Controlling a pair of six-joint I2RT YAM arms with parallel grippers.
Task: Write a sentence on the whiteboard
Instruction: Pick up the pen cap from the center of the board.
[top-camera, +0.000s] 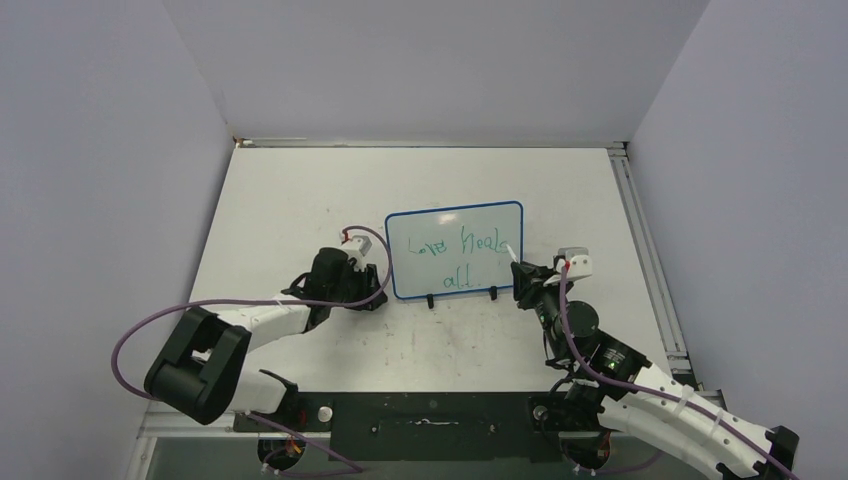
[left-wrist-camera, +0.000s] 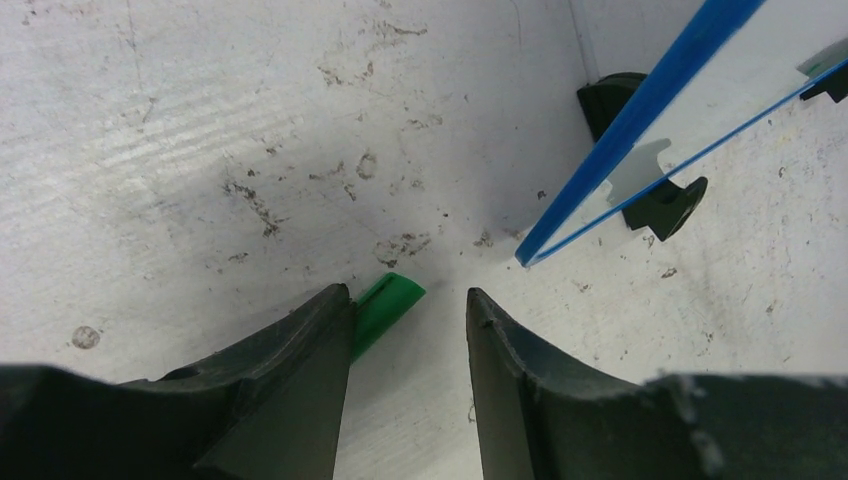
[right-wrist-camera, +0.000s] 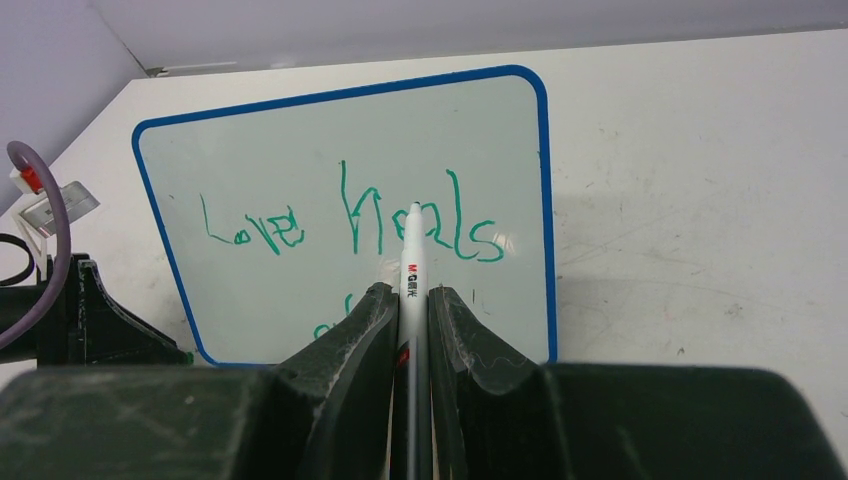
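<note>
Nearest to you, both arms reach away from the near edge of the table (top-camera: 290, 190). Your left arm lies low and bends in toward the middle. Its left tool (left-wrist-camera: 408, 292) points down at the table, right by the left bottom corner of the whiteboard (top-camera: 455, 222). Its two fingers are partly apart and grip nothing. A green cap (left-wrist-camera: 388, 298) pokes out next to one finger.

Your right arm comes in from the right side and points its right tool (right-wrist-camera: 410, 292) at the front of the board. Its fingers are squeezed tight on a white marker (right-wrist-camera: 413, 250). The tip is up by the writing, but you cannot tell if it touches.

Past both tools, the whiteboard stands on its small black feet (top-camera: 430, 300) near the middle of the table. The sentence (right-wrist-camera: 440, 230) is in green: "Love Heals" on top and "all" below.
</note>
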